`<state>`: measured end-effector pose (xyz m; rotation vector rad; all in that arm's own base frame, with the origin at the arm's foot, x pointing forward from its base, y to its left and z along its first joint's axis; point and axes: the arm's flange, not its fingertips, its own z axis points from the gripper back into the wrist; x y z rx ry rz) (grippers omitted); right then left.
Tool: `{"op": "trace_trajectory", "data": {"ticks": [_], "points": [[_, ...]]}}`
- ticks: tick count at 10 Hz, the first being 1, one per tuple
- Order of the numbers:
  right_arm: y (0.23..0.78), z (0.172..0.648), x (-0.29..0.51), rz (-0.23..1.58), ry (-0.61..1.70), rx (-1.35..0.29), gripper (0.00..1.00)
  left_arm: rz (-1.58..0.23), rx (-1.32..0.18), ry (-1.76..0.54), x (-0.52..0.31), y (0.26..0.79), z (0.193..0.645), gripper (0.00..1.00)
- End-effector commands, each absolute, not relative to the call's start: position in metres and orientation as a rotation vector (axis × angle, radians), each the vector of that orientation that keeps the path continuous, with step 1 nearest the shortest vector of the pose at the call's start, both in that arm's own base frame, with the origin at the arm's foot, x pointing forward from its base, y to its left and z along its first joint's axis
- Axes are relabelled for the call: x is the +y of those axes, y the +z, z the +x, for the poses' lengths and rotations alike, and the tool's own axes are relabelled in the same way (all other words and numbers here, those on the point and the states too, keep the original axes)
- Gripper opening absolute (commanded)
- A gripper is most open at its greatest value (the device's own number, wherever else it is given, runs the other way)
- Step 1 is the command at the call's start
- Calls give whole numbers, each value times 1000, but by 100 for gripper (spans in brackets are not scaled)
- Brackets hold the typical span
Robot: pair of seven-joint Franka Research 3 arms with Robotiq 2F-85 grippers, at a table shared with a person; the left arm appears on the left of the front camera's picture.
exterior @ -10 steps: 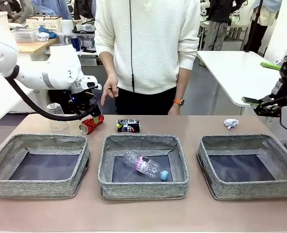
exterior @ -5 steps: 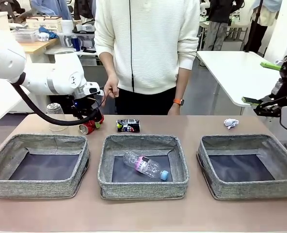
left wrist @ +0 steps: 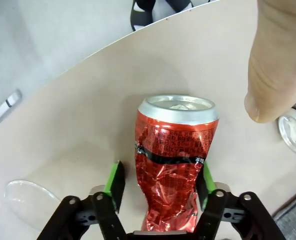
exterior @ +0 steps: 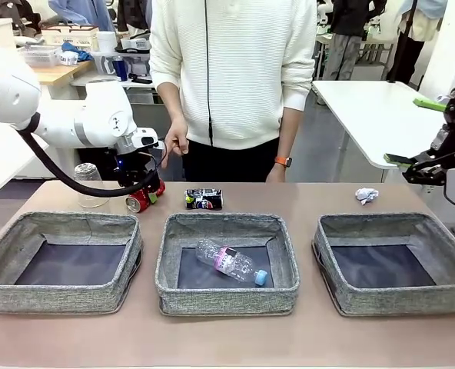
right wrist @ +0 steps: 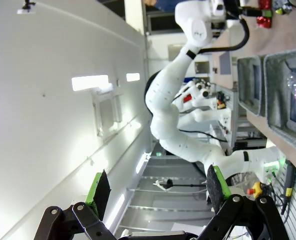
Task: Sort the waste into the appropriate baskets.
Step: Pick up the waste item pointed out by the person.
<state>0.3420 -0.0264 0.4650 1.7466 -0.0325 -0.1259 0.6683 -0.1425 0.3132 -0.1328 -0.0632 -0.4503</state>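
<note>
The crushed red can (exterior: pixel 139 201) (left wrist: pixel 175 160) lies on the table behind the left basket (exterior: pixel 58 296). My left gripper (exterior: pixel 144 192) (left wrist: pixel 160 182) has closed in on it, one green pad against its side and the other at its crushed waist. Beside it lie a dark multicoloured can (exterior: pixel 203 199) (left wrist: pixel 295 132) and a clear plastic cup (exterior: pixel 91 184). The pink-labelled bottle (exterior: pixel 231 262) rests in the middle basket (exterior: pixel 227 300). A white paper ball (exterior: pixel 366 195) sits behind the right basket (exterior: pixel 396 300). My right gripper (exterior: pixel 413 131) (right wrist: pixel 158 187) hangs open above the table's right end, holding nothing.
A person stands at the far side; one hand (exterior: pixel 174 146) (left wrist: pixel 283 60) hovers with a finger pointing close above the red can. The left and right baskets hold nothing. A white side table (exterior: pixel 366 115) stands behind at the right.
My left gripper dropped onto the red can and its jaws narrowed around it. The person's hand stayed just above. The right arm has not moved.
</note>
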Motion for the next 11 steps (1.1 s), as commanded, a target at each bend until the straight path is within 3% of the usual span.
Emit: {"op": "trace_trajectory", "data": {"ticks": [1,2,11], "points": [[464,339,-28,1743,-95,-40,100,-174,-34,-464,-140,315,669,38],[464,339,-28,1743,-95,-40,100,-160,-37,-456,-140,316,667,0],[464,339,-28,1743,-95,-40,100,-115,-7,-328,-142,347,638,0]]}}
